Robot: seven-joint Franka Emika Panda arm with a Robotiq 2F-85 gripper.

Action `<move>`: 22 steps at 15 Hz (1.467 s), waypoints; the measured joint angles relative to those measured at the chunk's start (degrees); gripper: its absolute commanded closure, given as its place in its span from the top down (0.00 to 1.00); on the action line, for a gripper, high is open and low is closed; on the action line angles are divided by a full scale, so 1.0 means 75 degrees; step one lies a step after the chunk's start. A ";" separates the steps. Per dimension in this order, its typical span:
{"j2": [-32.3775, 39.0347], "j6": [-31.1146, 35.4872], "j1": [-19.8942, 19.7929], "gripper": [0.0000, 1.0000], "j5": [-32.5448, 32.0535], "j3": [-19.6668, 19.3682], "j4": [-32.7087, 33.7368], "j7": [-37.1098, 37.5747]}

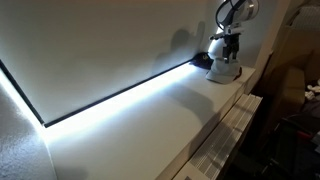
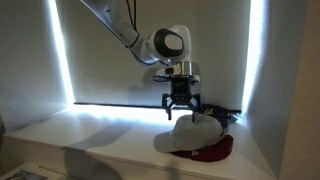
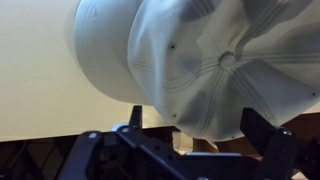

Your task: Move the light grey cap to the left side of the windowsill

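The light grey cap [image 2: 188, 136] lies crown up at the right end of the windowsill [image 2: 90, 135], resting partly on a dark red cap [image 2: 216, 153]. It also shows in an exterior view [image 1: 223, 71] and fills the wrist view [image 3: 200, 60]. My gripper [image 2: 181, 110] hangs straight over the grey cap's crown, fingers spread wide and empty. In the wrist view the right finger is over the crown and the left one just off its edge. I cannot tell whether they touch the fabric.
A bright light strip [image 1: 120, 98] runs along the back of the sill [image 1: 130, 125]. A ribbed white panel [image 1: 225, 140] runs below its front edge. A dark navy cap [image 2: 233, 117] lies behind the other caps by the wall corner.
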 measured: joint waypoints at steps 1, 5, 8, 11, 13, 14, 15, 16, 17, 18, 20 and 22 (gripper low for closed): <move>-0.0001 0.0000 0.0000 1.00 0.0000 -0.0023 0.0027 -0.0001; -0.0041 0.0069 -0.0063 1.00 0.0324 0.0002 0.0008 -0.0204; -0.0213 0.0079 -0.0308 1.00 0.0886 0.0128 -0.0070 -0.0544; -0.0306 0.0079 -0.0380 1.00 0.0897 0.0183 -0.0127 -0.0563; -0.0164 -0.0088 -0.0285 1.00 0.0587 0.0142 -0.0012 -0.0235; 0.0085 -0.0191 -0.0190 1.00 0.0336 0.0127 0.0157 0.0105; 0.0489 -0.0229 0.0109 1.00 0.0458 -0.0188 0.0340 0.0042; 0.0991 -0.0284 0.0607 1.00 0.0736 -0.0804 0.0522 -0.0057; 0.1512 -0.0379 0.1085 1.00 0.1060 -0.1398 0.0714 -0.0083; 0.1965 -0.0445 0.1459 1.00 0.1274 -0.1847 0.0899 -0.0095; 0.2424 -0.0524 0.1787 1.00 0.1366 -0.2175 0.1182 -0.0080; 0.2485 -0.0593 0.1814 1.00 0.1366 -0.2231 0.1285 -0.0080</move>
